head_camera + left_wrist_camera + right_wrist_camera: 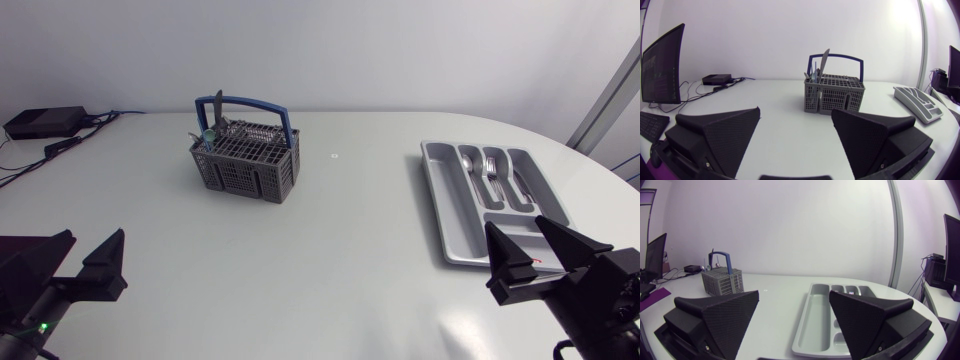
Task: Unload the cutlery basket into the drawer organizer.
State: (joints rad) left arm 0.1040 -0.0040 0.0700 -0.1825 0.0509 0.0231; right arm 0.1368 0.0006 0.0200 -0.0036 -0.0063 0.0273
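Note:
A grey cutlery basket (247, 160) with a blue handle stands at the back left of the white table, several pieces of cutlery upright in it; it also shows well ahead of my left gripper (796, 131) as the basket (834, 93). The grey drawer organizer (452, 205) lies at the right with several pieces in its compartments. It sits just ahead of my right gripper (794, 315) as the organizer (816, 317). My left gripper (82, 257) rests open at the front left, my right gripper (535, 252) open at the front right. Both are empty.
A black box (44, 122) with cables lies at the table's back left corner. A small round mark (334, 155) shows on the tabletop between basket and organizer.

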